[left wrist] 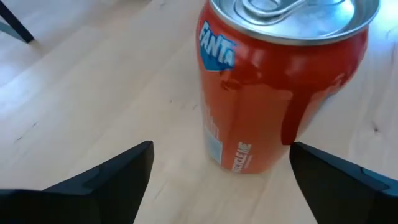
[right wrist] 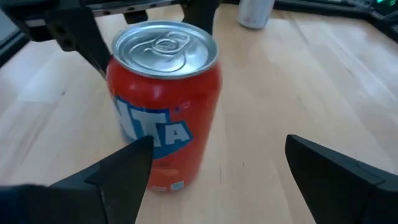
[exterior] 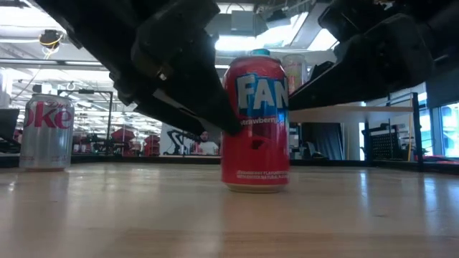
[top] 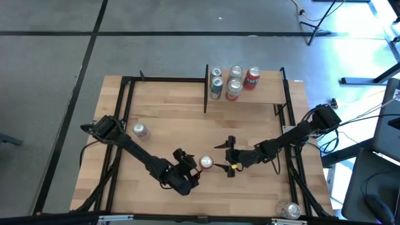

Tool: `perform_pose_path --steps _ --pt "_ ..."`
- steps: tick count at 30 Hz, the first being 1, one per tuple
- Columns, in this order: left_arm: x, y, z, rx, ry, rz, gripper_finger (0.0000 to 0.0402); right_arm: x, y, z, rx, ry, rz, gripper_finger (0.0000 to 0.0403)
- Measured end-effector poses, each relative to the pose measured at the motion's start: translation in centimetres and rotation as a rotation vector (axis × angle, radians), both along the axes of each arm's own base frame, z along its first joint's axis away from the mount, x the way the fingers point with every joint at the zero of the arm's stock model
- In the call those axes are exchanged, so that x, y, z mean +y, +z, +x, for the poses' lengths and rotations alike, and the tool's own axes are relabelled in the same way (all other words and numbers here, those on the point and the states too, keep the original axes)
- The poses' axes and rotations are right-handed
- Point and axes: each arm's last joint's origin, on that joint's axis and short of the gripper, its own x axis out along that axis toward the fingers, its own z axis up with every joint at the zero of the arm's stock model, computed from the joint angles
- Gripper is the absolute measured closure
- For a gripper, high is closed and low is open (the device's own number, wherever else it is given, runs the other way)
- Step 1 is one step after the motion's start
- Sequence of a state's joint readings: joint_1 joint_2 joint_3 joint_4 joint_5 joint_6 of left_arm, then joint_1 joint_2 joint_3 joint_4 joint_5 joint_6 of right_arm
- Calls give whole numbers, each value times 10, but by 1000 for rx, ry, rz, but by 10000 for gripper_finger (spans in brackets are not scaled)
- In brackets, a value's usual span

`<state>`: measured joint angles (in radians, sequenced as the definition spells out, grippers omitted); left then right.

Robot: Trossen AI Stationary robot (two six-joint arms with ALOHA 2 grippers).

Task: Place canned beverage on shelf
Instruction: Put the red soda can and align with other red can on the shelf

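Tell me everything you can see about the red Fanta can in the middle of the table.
The red aluminium Fanta can stands upright on the light-wood tabletop, unopened, its silver lid and pull tab intact. Blue-and-white lettering and small "strawberry" print wrap its side. The left pincer and right pincer flank it, both open; neither visibly grips it.

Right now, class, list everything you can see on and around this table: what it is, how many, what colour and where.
Fanta can: one, red, upright on the table's front middle, between the two grippers.
Diet Coke can: one, silver, upright on the table's left side.
Cans on the shelf: five, four silver and one red, upright on it.
Shelf: one, light wood with black posts, at the back right of the table.
Can at the front right corner: one, silver.
Table: one, light wood, black frame.
Left gripper: open, beside the Fanta can.
Right gripper: open, on the can's other side.
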<state>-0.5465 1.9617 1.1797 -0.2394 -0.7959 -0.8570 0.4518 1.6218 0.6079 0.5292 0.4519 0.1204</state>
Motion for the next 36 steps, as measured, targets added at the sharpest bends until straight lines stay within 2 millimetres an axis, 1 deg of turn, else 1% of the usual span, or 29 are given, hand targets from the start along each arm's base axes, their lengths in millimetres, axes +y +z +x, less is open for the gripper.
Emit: perform_pose_path --steps 4,13,15,19,22,25,30,36 --pt "5 -1 1 22 14 19 38 1 0 0 5 21 28 54" --pt "8 -4 -6 73 32 100 38 6 -1 -1 43 169 125 54" --pt "9 -5 -8 98 30 111 38 6 0 -1 41 169 125 54" --pt "9 -7 -12 153 6 105 38 2 1 -1 20 68 61 54" --pt "7 -9 -15 164 -2 111 38 0 -1 2 15 85 34 54" --pt "11 -15 -19 152 13 141 38 -1 -9 7 25 147 70 54" --pt "17 -25 -20 127 5 155 38 -7 -25 18 -11 126 64 54" --pt "22 -30 -18 95 -11 157 38 -11 -33 30 -112 132 70 54"
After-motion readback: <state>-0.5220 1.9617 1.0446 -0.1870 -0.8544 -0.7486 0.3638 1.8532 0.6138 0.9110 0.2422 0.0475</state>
